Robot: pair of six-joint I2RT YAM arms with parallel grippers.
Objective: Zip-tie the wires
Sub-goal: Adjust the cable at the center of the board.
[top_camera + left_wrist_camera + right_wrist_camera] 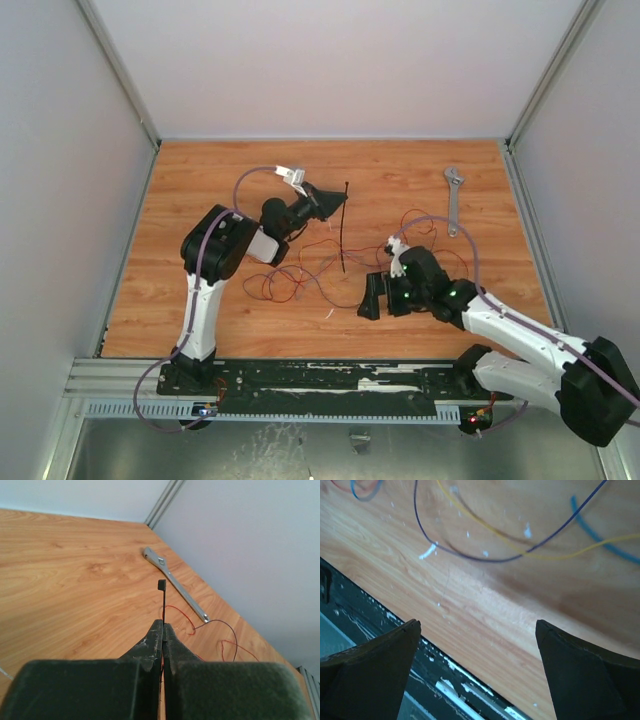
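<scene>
A light wooden table top (pixel 220 170) fills the middle of the top view, walled in by pale panels. The left arm's black two-finger gripper (pixel 338 197) sits at upper centre. Its jaws are pressed together in the left wrist view (pixel 162 626), pinching the thin black plastic zip tie (pixel 162 602), whose square head pokes out just past the fingertips. The right arm's black gripper (pixel 372 296) is low over the table at centre right. In its own wrist view (pixel 477 625) the jaws stand wide apart with only bare wood and the table's near edge between them.

The tangle of thin red and dark wires (pixel 300 270) loops loosely across the centre of the top view, between the two grippers, with more strands towards the right. A few strands cross the top of the right wrist view (pixel 470 556).

The silver metal adjustable wrench (pixel 454 200) lies at upper right, apart from both grippers.

From above, the zip tie (pixel 343 235) runs as a straight line from the left gripper down the frame to the wires.
</scene>
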